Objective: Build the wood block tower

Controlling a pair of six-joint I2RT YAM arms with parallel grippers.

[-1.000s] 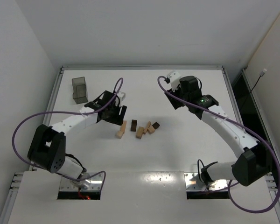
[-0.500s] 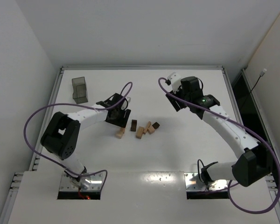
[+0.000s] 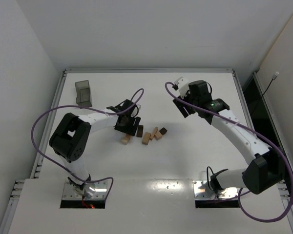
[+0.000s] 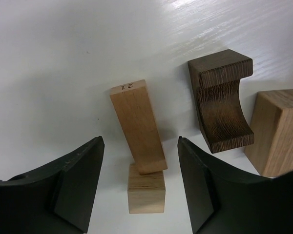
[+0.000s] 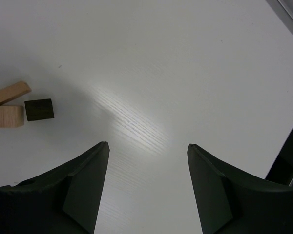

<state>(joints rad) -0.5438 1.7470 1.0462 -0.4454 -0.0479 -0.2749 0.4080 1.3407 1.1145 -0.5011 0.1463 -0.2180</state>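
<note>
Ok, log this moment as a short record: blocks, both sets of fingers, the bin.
tower: not started; blocks lie loose in a cluster on the table
left fingers: open, either side of the tan bar, not touching it
tan bar: one end appears propped on the tan cube
dark arch piece: on its side, beside the bar
right fingers: open, empty, over bare table
grey bin: far left, apart from the blocks

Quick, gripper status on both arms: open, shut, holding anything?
Left gripper: open, straddling the tan bar, not gripping it.
Right gripper: open, holding nothing, above the table.
</note>
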